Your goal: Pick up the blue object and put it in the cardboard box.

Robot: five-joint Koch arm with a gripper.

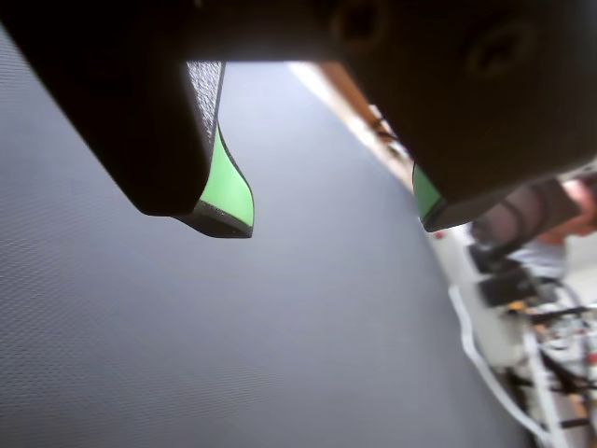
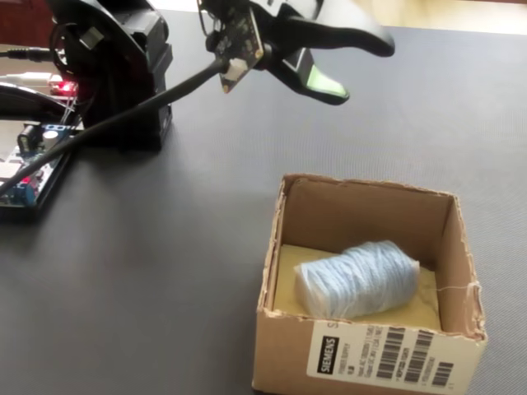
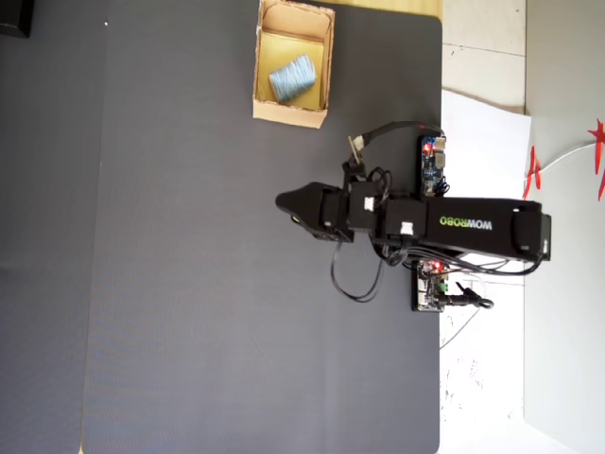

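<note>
Already the blue object (image 2: 356, 279) lies inside the box (image 2: 272, 271), its long axis running slantwise across the yellowish floor; the box sits by the mat's (image 3: 189, 284) far edge in the overhead view. Well apart from it, the gripper (image 1: 331, 219) hangs above bare mat, jaws parted wide and holding nothing. Folded back near its base (image 3: 492, 232), the arm is low and compact. By my judgement the task looks done.
</note>
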